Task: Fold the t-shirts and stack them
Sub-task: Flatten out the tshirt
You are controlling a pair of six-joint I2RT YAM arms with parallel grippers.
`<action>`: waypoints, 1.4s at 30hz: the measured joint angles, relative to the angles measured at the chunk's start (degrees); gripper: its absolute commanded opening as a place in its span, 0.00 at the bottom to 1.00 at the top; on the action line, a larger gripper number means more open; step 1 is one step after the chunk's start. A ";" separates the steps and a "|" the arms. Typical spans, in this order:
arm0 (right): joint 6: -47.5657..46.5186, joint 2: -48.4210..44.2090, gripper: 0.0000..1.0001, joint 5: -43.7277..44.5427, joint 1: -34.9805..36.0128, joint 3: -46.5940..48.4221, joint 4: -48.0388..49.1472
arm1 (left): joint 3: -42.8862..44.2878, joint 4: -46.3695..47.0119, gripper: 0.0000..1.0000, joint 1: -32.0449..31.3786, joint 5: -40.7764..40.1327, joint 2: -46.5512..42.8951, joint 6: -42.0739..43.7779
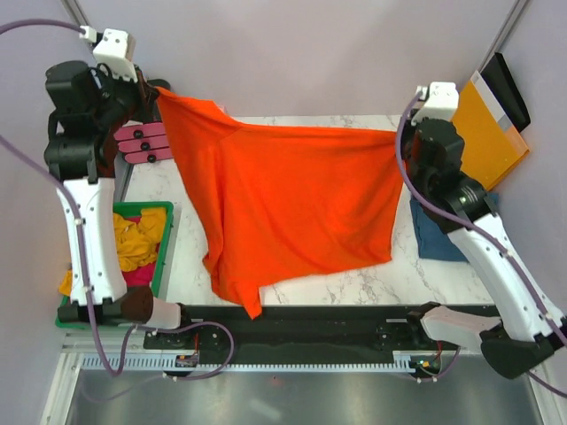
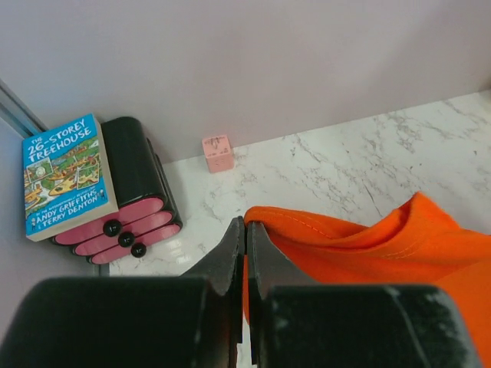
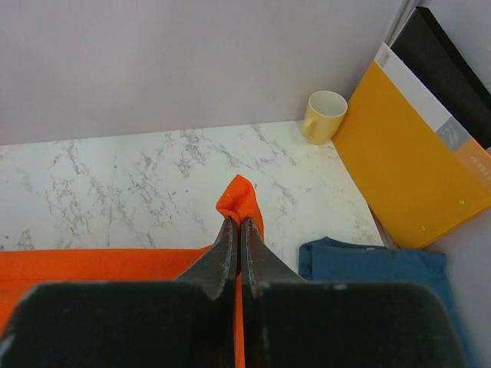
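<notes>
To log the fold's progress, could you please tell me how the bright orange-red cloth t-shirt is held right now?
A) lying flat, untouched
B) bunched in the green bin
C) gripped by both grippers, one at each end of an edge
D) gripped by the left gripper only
C: the left gripper and the right gripper are each shut on the bright orange-red cloth t-shirt, which is stretched between them.

Lab test cell: plain walls [image 1: 310, 53] enclose a marble-top table [image 1: 399, 279].

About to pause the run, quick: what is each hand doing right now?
Left hand: closed on a corner of the orange t-shirt.
Right hand: closed on another corner of the same shirt.
</notes>
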 measured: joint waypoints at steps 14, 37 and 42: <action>-0.59 2.05 0.00 -3.06 -0.24 10.99 3.61 | -0.59 2.21 0.02 0.04 -1.33 -9.99 -1.42; -1.66 -16.81 0.00 -4.44 0.39 1.95 0.74 | -13.14 0.68 0.02 1.01 -2.16 -36.39 -1.79; -0.98 -15.50 0.00 -2.80 0.39 -6.10 2.84 | -16.98 5.18 0.02 1.03 -1.14 -30.21 -1.29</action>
